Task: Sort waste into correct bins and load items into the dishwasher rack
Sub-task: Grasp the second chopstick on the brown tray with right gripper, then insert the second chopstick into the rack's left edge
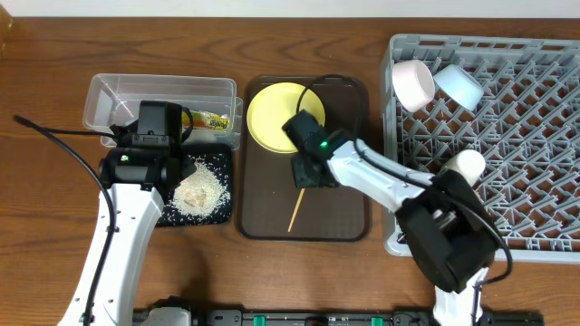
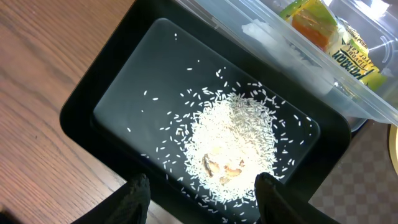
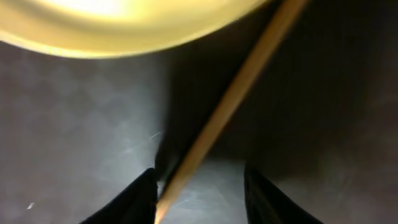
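Observation:
My left gripper (image 2: 205, 202) is open and empty, hovering over the near edge of the black tray (image 2: 137, 81), which holds the pile of rice scraps (image 2: 233, 146). In the overhead view it is above the tray's left side (image 1: 145, 149). The clear tub (image 1: 118, 95) behind holds the yellow-green wrapper (image 1: 210, 119), which also shows in the left wrist view (image 2: 329, 37). My right gripper (image 3: 202, 199) is open low over a wooden chopstick (image 3: 230, 106), which runs between the fingers against the left one. The yellow plate (image 1: 276, 113) lies just beyond. The white bowl (image 1: 413, 83), blue bowl (image 1: 458, 86) and pale cup (image 1: 468, 165) sit in the rack (image 1: 526, 136).
The plate and chopstick (image 1: 296, 210) lie on the dark brown serving tray (image 1: 340, 204) between the bins and the rack. Only one chopstick shows. The wooden table (image 1: 45, 208) surrounds everything. My right arm reaches from the front right across the rack's near-left corner.

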You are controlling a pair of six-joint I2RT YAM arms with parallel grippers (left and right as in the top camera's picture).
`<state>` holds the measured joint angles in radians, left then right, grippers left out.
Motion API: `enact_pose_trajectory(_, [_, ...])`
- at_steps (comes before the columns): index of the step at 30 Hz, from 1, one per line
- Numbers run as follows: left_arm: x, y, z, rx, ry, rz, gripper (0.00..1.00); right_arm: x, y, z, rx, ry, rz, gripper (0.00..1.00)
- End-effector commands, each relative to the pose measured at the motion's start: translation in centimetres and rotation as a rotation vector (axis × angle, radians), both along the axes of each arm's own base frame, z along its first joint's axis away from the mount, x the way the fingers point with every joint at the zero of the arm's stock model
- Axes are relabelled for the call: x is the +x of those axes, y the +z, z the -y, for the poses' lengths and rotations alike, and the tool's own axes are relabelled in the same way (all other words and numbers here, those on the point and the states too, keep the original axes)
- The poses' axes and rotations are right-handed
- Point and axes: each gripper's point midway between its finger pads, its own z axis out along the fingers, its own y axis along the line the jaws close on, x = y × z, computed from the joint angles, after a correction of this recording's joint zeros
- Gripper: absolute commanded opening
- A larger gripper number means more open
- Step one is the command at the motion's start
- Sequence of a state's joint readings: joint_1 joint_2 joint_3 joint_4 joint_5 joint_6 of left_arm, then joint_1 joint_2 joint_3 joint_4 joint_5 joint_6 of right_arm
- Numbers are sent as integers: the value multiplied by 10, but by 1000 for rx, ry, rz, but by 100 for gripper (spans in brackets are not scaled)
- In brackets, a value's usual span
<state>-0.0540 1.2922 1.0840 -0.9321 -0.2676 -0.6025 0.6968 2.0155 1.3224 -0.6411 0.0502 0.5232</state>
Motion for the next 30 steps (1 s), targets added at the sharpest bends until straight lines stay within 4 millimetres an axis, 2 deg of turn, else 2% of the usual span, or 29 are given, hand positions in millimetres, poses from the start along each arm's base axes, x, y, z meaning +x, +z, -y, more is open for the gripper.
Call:
enact_pose_trajectory(1, [-1,1,-2,0,10,6,57,2,-10,18,-83,-99,8,35])
enact_pose_trajectory(3, [-1,1,-2,0,10,6,57,1,-10,26,-106,-140,-1,22])
enact_pose_trajectory(9, [-1,1,-2,0,11,6,57,10,2,44,-101,-192,3,1])
enact_pose_trajectory(12, [-1,1,-2,0,10,6,57,20,16,52,-78,-193,25,1])
enact_pose_trajectory(15, [-1,1,-2,0,10,6,57,30,38,58,-38,-156,60,1])
enact_pose_trajectory(21, [-1,1,-2,0,11,6,57,47,111,79,64,-82,198,1])
enact_pose_trajectory(23, [-1,1,-2,0,10,6,57,50,136,91,98,-69,245,1])
enact_pose_trajectory(25, [-1,1,-2,0,10,6,57,50,153,105,103,-69,276,1])
enact_pose_trajectory(28, [-1,1,-2,0,11,6,57,48,165,129,77,-79,291,1])
enact_pose_trajectory(30, [-1,1,-2,0,10,6,57,48,163,149,36,-121,277,1])
